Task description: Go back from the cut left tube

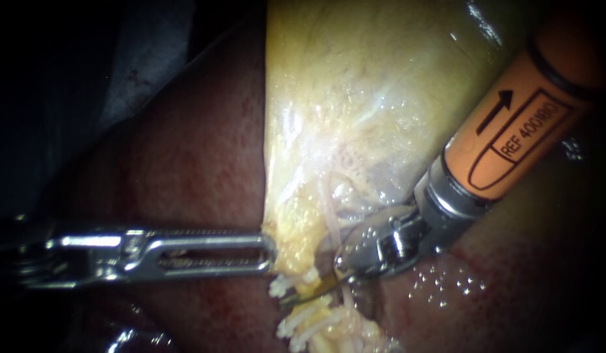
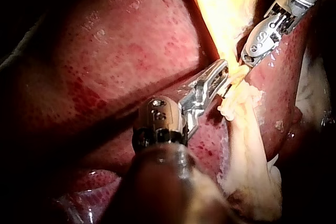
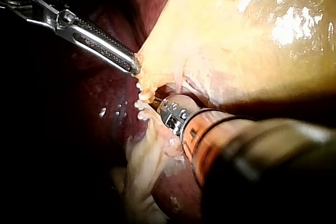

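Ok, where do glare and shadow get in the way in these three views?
Endoscope view: glare streaks the gallbladder, and shadow swallows the shaft of the left instrument. Left wrist view: gallbladder lit very bright, own shaft dark. Right wrist view: hard highlight on the gallbladder, liver beside it nearly black.

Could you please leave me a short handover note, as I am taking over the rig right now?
Left instrument: shut on the lower edge of the gallbladder, beside the liver.
Right instrument: its tip sits at the cut tube, between the two frayed ends.
Done: the tube looks parted, one end at the gallbladder's edge and one below it.
Left to do: draw the right instrument back along its shaft, clear of the tissue. The left hold can probably stay as it is.
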You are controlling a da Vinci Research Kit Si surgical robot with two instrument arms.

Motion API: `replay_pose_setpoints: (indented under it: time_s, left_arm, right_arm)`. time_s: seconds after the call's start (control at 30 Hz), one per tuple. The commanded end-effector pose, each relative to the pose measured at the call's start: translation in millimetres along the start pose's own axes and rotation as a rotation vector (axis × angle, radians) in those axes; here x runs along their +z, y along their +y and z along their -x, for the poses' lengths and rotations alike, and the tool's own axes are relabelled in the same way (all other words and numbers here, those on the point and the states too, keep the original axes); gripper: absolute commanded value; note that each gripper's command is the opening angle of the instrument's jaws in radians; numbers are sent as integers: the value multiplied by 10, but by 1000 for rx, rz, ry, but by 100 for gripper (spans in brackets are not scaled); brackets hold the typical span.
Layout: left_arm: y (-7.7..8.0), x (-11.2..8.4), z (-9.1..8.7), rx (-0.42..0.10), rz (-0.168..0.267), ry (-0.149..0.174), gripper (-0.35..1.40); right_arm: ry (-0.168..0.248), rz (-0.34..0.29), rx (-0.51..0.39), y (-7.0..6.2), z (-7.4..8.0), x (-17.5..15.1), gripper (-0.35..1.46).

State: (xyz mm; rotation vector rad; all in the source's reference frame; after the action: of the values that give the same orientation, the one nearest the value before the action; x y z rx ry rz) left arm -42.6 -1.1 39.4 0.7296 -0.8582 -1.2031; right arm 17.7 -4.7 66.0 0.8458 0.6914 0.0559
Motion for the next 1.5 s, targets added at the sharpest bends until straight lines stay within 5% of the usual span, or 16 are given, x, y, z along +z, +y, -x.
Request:
replay_pose_setpoints:
  time_s: [0.03,0.57,0.73,1.1,1.5]
  left_arm:
    - [0,0,0,0,0,0,-35]
    - [0,0,0,0,0,0,-35]
    - [0,0,0,0,0,0,-35]
    - [0,0,0,0,0,0,-35]
    - [0,0,0,0,-1,0,-35]
  right_arm:
    - [0,-1,1,0,0,0,-35]
    - [-1,-1,-1,-2,0,2,-35]
    - [2,7,-1,-2,-1,2,4]
    - [10,27,0,-1,-2,2,47]
    - [11,27,1,-1,-3,2,51]
